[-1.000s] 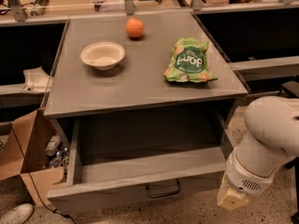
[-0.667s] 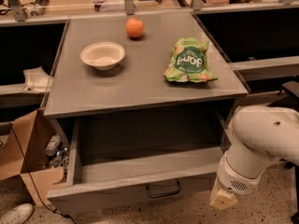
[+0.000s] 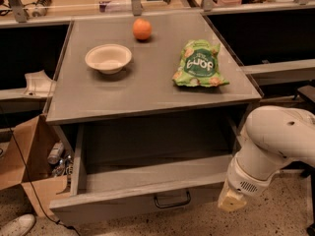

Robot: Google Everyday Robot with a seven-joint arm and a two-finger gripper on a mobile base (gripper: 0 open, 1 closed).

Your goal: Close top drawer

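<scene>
The top drawer of the grey cabinet stands pulled wide open toward me and its inside looks empty. Its grey front carries a small dark loop handle at centre. My white arm comes in from the right. Its gripper end hangs at the drawer's front right corner, right of the handle and close to the drawer front. The lower drawers are out of view.
On the cabinet top sit a white bowl, an orange and a green snack bag. A cardboard box with bottles stands on the floor at the left. A shoe shows at bottom left.
My arm and gripper end have moved left, closer to the drawer's front right corner. The drawer stays open as before.
</scene>
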